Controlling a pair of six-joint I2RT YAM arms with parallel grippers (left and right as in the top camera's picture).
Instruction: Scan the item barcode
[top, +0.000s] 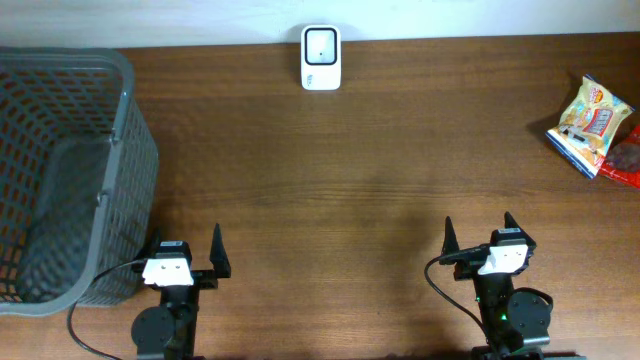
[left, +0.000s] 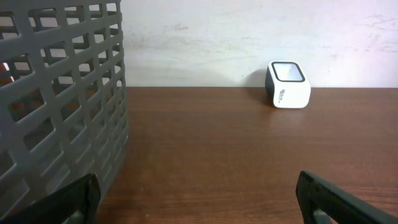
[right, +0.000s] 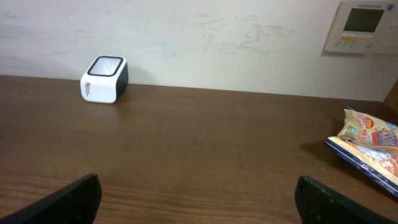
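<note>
The item, a yellow and blue snack bag, lies at the table's far right edge and shows low on the right in the right wrist view. A white barcode scanner with a dark window stands at the back middle, also seen in the left wrist view and the right wrist view. My left gripper is open and empty at the front left. My right gripper is open and empty at the front right, well short of the bag.
A grey mesh basket fills the left side, its wall close beside my left gripper. A red packet lies next to the snack bag at the right edge. A wall control panel hangs behind the table.
</note>
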